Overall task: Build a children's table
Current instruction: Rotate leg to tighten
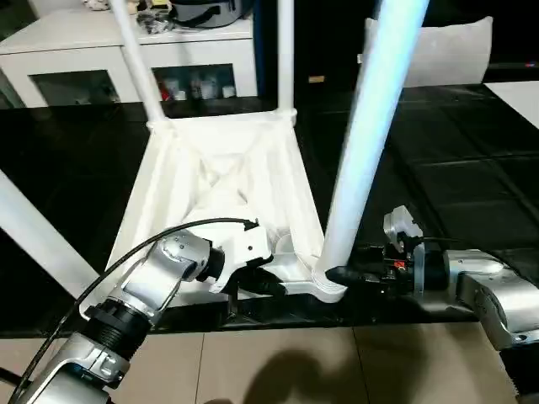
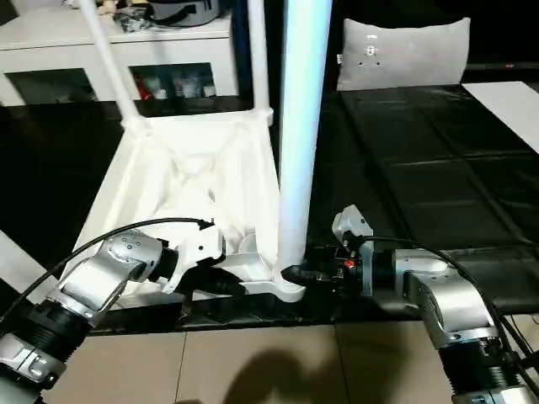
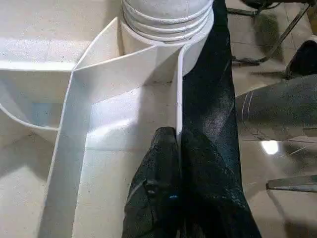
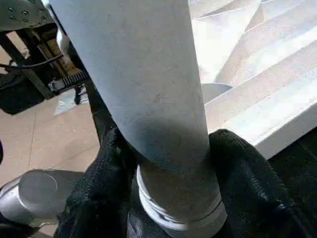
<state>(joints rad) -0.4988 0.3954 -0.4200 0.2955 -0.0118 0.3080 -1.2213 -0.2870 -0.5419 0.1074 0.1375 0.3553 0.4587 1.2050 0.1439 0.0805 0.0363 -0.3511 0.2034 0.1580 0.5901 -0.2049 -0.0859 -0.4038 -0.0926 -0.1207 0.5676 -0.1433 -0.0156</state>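
Upturned children's table (image 1: 221,181) on black mat (image 1: 472,168)

- The children's table (image 1: 223,181) lies upside down on the tabletop (image 1: 455,177), its legs rising from the corner sockets.
- The near right leg (image 1: 370,126) stands at the corner nearest the robot; two far legs (image 1: 139,59) stand behind.
- The left gripper (image 1: 268,284) sits at the near rim, left of that leg.
- The right gripper (image 1: 337,274) is around the leg's base from the right.
- A low cabinet (image 1: 93,59) stands behind on the left, a cushion (image 2: 404,52) behind on the right.
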